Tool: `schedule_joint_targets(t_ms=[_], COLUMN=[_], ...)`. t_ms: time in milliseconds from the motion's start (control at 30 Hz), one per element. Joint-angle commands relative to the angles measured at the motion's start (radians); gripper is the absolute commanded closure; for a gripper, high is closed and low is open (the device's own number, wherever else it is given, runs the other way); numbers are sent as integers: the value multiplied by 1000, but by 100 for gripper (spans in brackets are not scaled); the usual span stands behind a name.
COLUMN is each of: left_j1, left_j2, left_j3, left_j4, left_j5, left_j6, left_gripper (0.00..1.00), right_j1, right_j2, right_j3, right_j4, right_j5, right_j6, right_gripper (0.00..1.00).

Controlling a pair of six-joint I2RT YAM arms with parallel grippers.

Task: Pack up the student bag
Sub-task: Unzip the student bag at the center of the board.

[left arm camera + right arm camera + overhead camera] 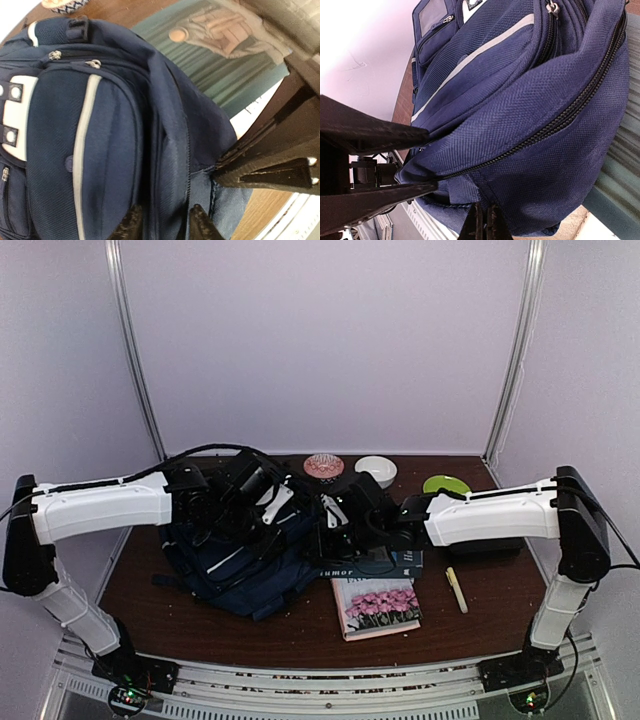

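One student bag [235,570] is on the one table [300,635], and there are two books: one teal book [380,562] and one pink-flowered book [378,606]. The dishes come to three, namely one pink patterned bowl [324,465], one white bowl [375,470] and one green dish [446,484]. There is a single yellow marker [456,590], and the arms number two, the left arm [100,505] and the right arm [490,515]
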Motion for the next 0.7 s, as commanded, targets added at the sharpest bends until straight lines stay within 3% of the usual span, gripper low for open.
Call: schedule_joint_targets(t_ms=[0,167,200,667], left_j1=[3,3,4,59], left_j2=[15,-5,-17,-216], left_j3=[6,13,16,25], left_j4=[28,24,19,-69], left_j5=[29,-17,-34,-165], left_j6=[27,22,20,23], left_gripper=[59,97,100,100], right_j1=[0,0,1,-2], right_j2=[-41,-40,-40,3], right_j3=[0,-1,-3,8], right_j4=[40,36,35,39], right_j5=[-11,-10,-9,14], right_j6=[-3,-6,-6,5], right_gripper=[100,100,100,100])
